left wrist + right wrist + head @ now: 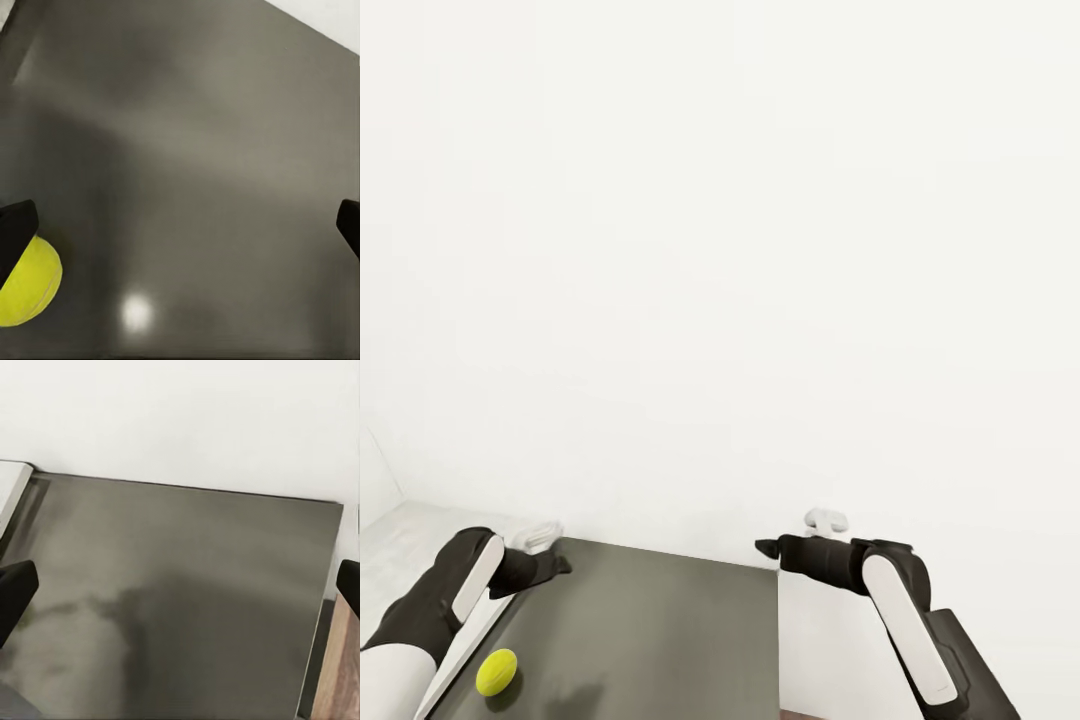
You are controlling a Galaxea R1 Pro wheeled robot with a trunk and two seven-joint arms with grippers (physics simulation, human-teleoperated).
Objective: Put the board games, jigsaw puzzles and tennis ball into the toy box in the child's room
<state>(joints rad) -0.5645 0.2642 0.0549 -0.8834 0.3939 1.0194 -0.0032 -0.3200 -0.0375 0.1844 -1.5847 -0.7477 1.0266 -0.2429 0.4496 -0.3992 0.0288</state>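
**Item: tennis ball** point(497, 671). Yellow-green, resting on the dark grey top of a low side unit point(660, 640), near that unit's left edge. Not on the pale desk point(400, 540), a strip of which showed just left of the unit. Judged to need collecting from here, since the task wants it in the toy box.

**Item: left end effector** point(555, 565). Held low over the dark top, beyond the ball and apart from it. Jaws spread wide and empty: in the left wrist view its two black fingertips point(16, 229) stood at opposite edges of the frame with bare surface between. Likely posed this way as an approach to the ball.

**Item: right end effector** point(768, 548). Raised near the far right corner of the unit, holding nothing. Jaws wide, tips point(15, 592) at the frame edges in the right wrist view. Judged idle, kept clear of the left arm's work.

**View notes.**
- Head view: gave the layout of both arms, the white wall behind, and the ball's place on the unit.
- Left wrist view: showed the ball point(28, 283) right beside one fingertip, partly behind it; contact could not be told.
- Right wrist view: added the wood-plank floor point(337, 667) past the unit's edge.
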